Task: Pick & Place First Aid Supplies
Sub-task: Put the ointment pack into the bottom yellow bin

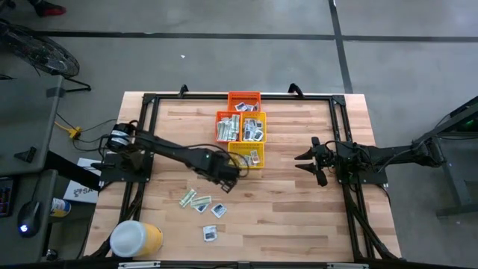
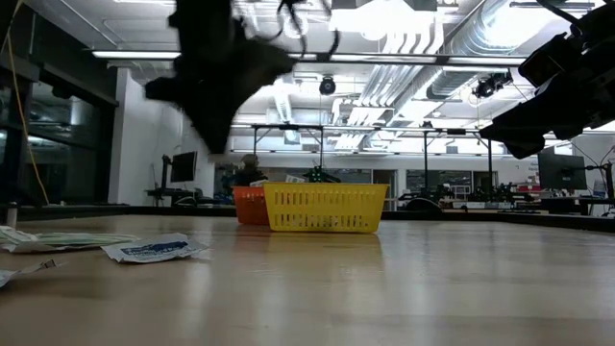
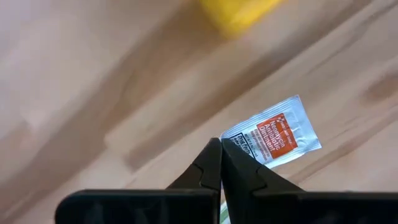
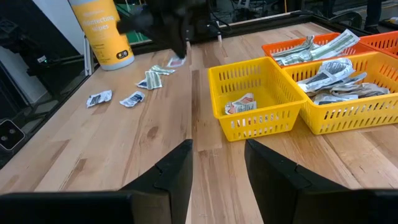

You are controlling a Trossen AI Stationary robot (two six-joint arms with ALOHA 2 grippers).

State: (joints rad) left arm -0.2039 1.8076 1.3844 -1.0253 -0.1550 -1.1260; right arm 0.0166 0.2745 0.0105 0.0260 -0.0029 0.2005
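High view shows the sorting well under way on the pale wooden table (image 1: pixel 299 217). A cluster of small plastic baskets sits near the table's far middle: a red one (image 1: pixel 244 100) at the back, an orange one (image 1: pixel 227 127) and a yellow one (image 1: pixel 254 127) side by side, and a second yellow basket (image 1: pixel 246 156) nearest the arms. All four already hold flat packets, so a good share of the first aid supplies appears to be placed.

The left gripper (image 3: pixel 221 148) hangs over the table just beside the nearest yellow basket, raised clear of the surface. Its dark fingers are pressed together on the corner of a white square packet with an orange label (image 3: pixel 273 133), which dangles from the tips above the wood. This packet reads as picked but not yet dropped into a basket.

Left on the table are the loose packets (image 1: pixel 200 202) towards the near left: a few pale green-and-white strips and white squares with dark blue marks, plus one more white packet (image 1: pixel 210 235) nearer the front edge, beside a big yellow tub with a white lid (image 1: pixel 136 239) standing upright.

The right gripper (image 4: pixel 219 163) waits over the table's right side with its fingers apart and nothing between them.
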